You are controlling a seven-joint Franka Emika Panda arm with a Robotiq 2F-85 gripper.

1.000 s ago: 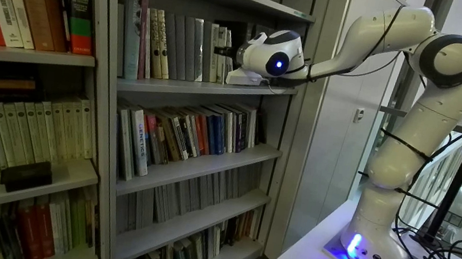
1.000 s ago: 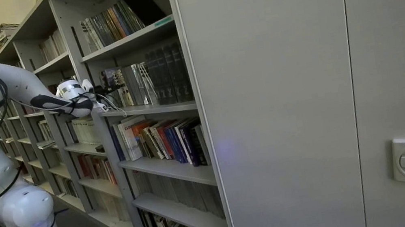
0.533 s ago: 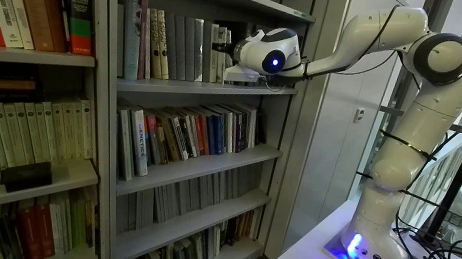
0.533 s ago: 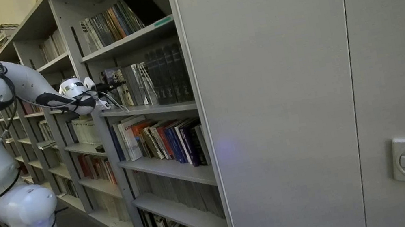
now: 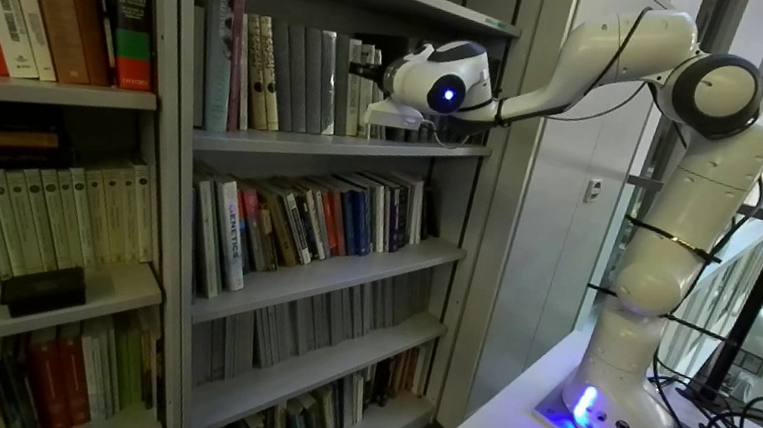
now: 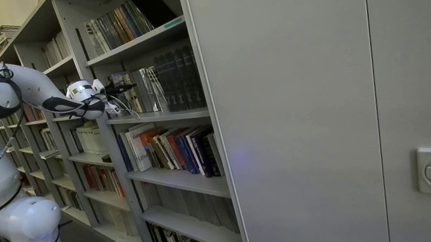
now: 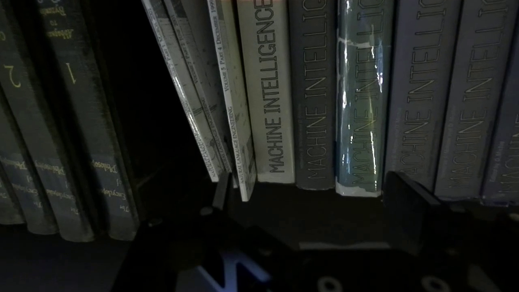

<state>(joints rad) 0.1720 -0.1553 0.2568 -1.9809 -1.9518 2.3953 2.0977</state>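
while the row of books (image 5: 296,78) hasn't budged, the arm (image 5: 610,51) sure has. in an exterior view the gripper (image 5: 357,70) sits a bit higher than a second ago and has crept further along in front of that row, elbow swinging in toward the shelf (image 5: 331,147) as well. it's a small shift, but it puts the gripper further along, around the upper half of the paler spines.

in an exterior view the same creep shows: the gripper (image 6: 132,85) pokes a little further across and up, still short of the dark encyclopedia volumes (image 6: 184,78) at the end of that same shelf.

then there's the wrist view. the jaws are spread wide with nothing held between them, so no book is in its grip. thin leaning journals (image 7: 229,101) sit at one side of the gap between the fingers (image 7: 405,200), and machine intelligence volumes (image 7: 314,121) fill the rest, running on past the far finger. the encyclopedia lettering is upside down, so that picture is likely flipped and the book ends by the fingers are probably the tops. whether either finger actually touches a spine is too dark to tell. so the move changes position, not grip.
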